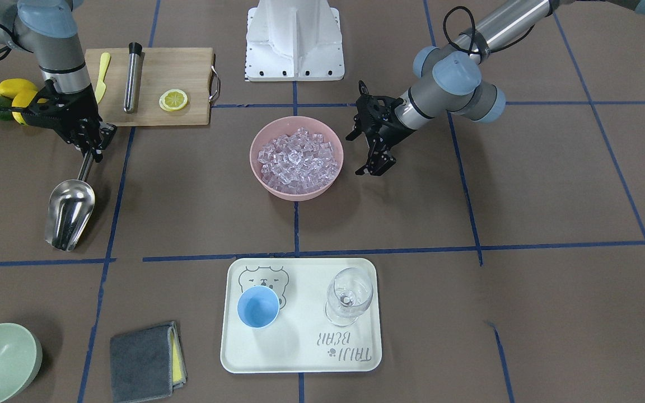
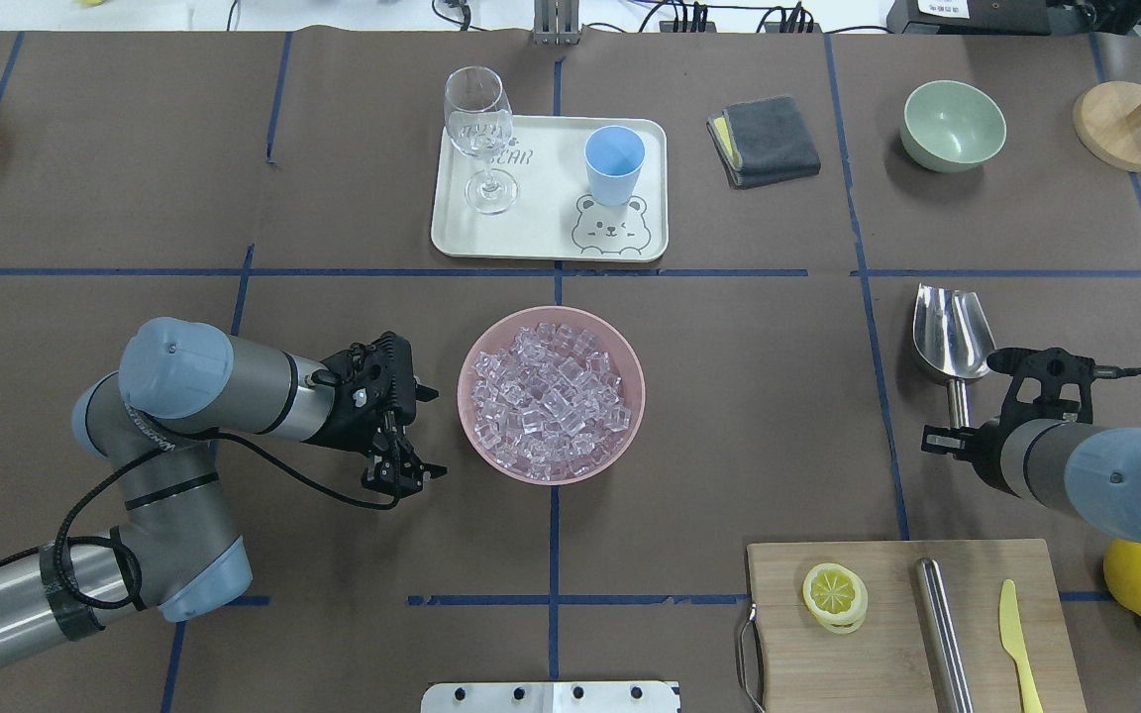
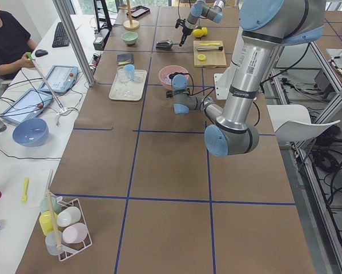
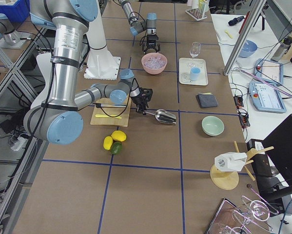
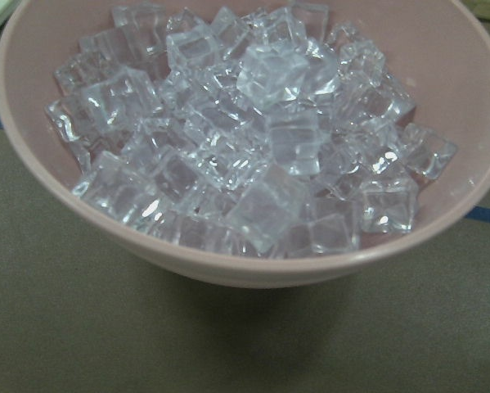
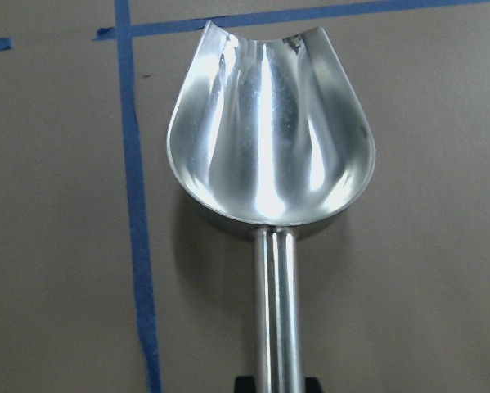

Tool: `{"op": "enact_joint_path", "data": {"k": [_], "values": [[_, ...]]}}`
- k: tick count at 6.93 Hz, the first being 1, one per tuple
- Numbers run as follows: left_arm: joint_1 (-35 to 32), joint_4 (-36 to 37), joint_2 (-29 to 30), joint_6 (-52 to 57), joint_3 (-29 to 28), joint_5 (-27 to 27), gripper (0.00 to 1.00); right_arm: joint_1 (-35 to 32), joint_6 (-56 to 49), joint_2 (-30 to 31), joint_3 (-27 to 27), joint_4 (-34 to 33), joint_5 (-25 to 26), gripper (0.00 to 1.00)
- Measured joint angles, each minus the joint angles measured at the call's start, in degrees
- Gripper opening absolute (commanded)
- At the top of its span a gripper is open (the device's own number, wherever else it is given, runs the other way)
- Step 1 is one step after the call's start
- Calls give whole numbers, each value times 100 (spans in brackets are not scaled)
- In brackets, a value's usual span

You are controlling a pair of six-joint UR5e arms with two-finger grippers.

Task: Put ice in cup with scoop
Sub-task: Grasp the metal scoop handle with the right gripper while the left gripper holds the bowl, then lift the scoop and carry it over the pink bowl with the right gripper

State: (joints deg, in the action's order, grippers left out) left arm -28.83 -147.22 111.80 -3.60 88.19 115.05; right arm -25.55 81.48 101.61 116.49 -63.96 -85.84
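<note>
Heaped ice [image 5: 253, 147] fills a pink bowl [image 5: 228, 264]. Just beside the bowl, on the robot's left, the left claw [image 2: 418, 436] hangs with fingers apart, holding nothing. Well off the bowl's other side, the right claw [image 1: 94, 152] is clamped on the scoop [image 1: 69, 215] handle, its trough empty. Beyond the bowl, the cup [image 1: 258, 307] stands empty on a tray [image 1: 300, 358].

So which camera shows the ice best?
The left wrist view: the ice fills the frame, each cube distinct in the pink bowl. Overhead and front views show a small glittery pile; the side views, barely a speck.
</note>
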Motion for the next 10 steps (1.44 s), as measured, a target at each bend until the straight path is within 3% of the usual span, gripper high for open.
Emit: {"op": "enact_joint_path", "data": {"k": [2,4,5,6,8,10], "values": [[0,-4,-6,8,-3,-6,100,-101,-228,34,419,-115,-106,0],[1,-16,0,16,-7,-27,100,-346,-1037,-12,893,-236,-586,0],[5,-17,14,16,-10,-34,100,-549,-1540,-50,1076,-271,-1035,0],[6,-20,36,18,-14,-36,100,-888,-1985,-183,1178,-319,-1796,0],[-60,-37,89,45,-26,-28,100,-1317,-2945,-727,1219,-607,-2930,0],[-244,-25,114,329,-54,-24,100,-1331,-4008,-1855,1249,-1932,-3225,0]]}}
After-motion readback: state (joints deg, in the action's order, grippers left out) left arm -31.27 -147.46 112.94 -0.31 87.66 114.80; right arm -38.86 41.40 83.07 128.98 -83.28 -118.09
